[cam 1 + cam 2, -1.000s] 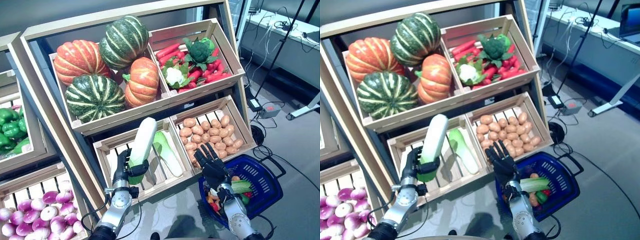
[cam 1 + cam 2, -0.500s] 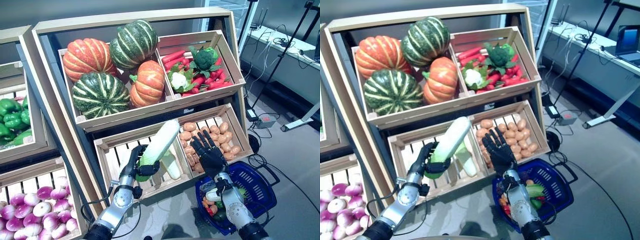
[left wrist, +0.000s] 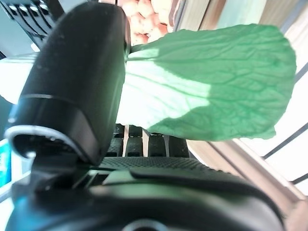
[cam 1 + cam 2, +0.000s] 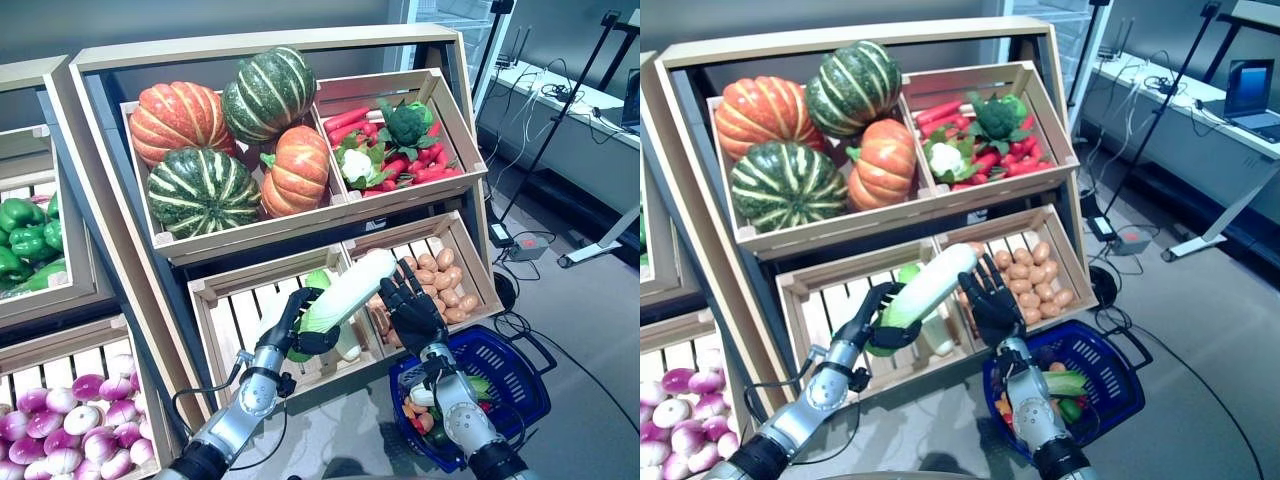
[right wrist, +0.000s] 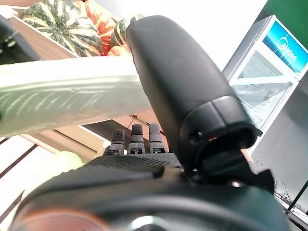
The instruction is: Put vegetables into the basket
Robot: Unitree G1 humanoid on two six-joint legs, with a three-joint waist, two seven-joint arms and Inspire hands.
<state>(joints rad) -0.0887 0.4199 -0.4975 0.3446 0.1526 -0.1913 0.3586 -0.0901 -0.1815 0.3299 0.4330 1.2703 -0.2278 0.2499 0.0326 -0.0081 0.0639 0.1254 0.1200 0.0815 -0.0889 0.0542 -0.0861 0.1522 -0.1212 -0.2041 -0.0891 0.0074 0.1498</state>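
Note:
My left hand (image 4: 296, 328) is shut on a long pale-green and white cabbage (image 4: 348, 291). It holds it tilted, its white end pointing right toward my right hand (image 4: 408, 312). The right hand is open, fingers straight and spread, just right of the cabbage's tip and above the blue basket (image 4: 525, 378) on the floor. The cabbage's green leaf shows in the left wrist view (image 3: 211, 86) and its white stalk in the right wrist view (image 5: 67, 98). The basket holds a green-and-white leafy vegetable (image 4: 478, 384) and small red and orange ones (image 4: 415, 412).
A wooden stand (image 4: 100, 230) with slanted crates rises behind both hands. Another pale cabbage (image 4: 345, 342) lies in the slatted crate under my left hand. A potato crate (image 4: 478, 262) is behind my right hand. Cables and a table leg are on the floor at right.
My left hand has swung the cabbage from upright to tilted rightward, its tip now by my right hand. The right hand rose slightly. The camera shifted too.

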